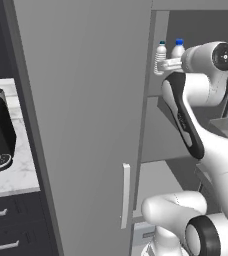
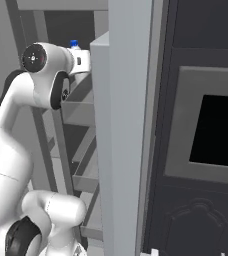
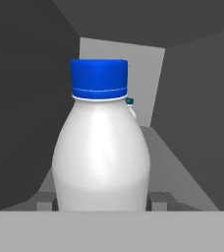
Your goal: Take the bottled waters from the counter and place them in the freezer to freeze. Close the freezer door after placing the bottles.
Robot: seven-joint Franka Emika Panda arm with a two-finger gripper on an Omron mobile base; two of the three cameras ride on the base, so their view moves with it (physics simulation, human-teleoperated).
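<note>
Now the gripper (image 1: 167, 64) grips the white blue-capped plastic bottle (image 3: 100, 157) – prob. over the grey freezer shelf (image 3: 170, 162) – next: let go, withdraw.

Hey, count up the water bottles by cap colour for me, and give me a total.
Blue cap: 1, the whiter bottle held by the gripper inside the freezer.
Dark teal cap: 1, the clear bottle standing just beyond it.
Total: 2 bottles.
</note>
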